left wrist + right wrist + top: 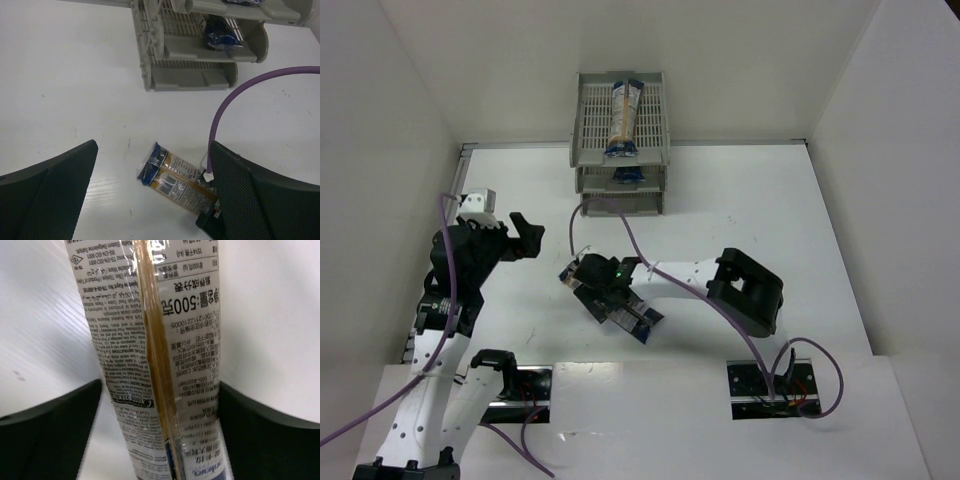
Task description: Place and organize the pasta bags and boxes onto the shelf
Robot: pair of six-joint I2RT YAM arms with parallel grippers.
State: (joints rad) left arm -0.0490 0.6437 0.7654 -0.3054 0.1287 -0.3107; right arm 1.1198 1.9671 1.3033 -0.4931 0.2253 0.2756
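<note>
straddling pack (150,340), right tool (160,390); print legible solely in wrist view

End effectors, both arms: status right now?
Left end effector: open, holding nothing.
Right end effector: open wide, straddling the pasta pack on the table.

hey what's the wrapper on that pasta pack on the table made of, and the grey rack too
The pasta pack looks wrapped in thin, glossy plastic film: it crinkles, catches glare, and has a see-through strip down the middle between the printed panels. The rack is probably moulded hard plastic with a matt grey finish, going by its slotted grid floors and rounded one-piece walls.
</note>
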